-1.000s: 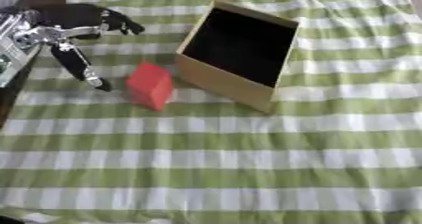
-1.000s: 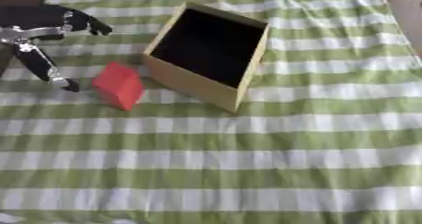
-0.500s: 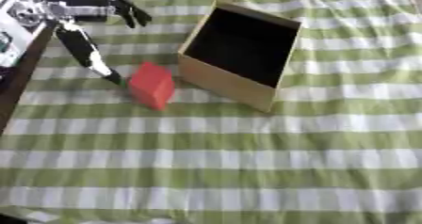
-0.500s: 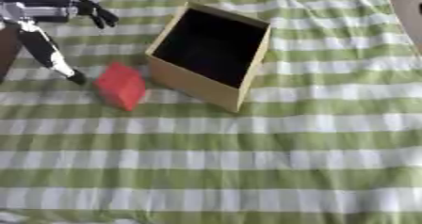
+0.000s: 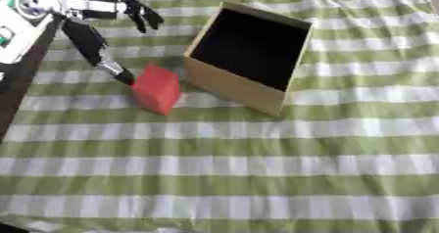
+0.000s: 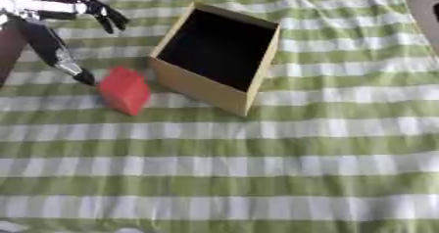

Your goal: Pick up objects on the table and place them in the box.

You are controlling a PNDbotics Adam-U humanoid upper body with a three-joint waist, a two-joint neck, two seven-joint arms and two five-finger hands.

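Nearest me the surface [image 5: 223,178] is bare green-and-white checked cloth, with nothing on it to collect. Further out lies the red block [image 5: 157,88], a small boxy thing with flat faces and plain edges, resting on the cloth just left of the box [image 5: 236,85] and slightly apart from its near wall. The box is tan cardboard, open at the top, dark inside, and set askew to the stripes; I can see nothing in it.

Beyond the block, at the upper left, my left hand [image 5: 90,29] hangs over the cloth, released: one long finger slants down with its tip close beside the block's upper left corner, the others are spread out toward the box, and nothing is grasped. My right hand is almost out of sight.

I judge this to be the reach toward the block, before any grasp. Next I would need to bring the hand over the block, curl fingers and thumb onto opposite faces, lift it above the box rim and carry it rightward.
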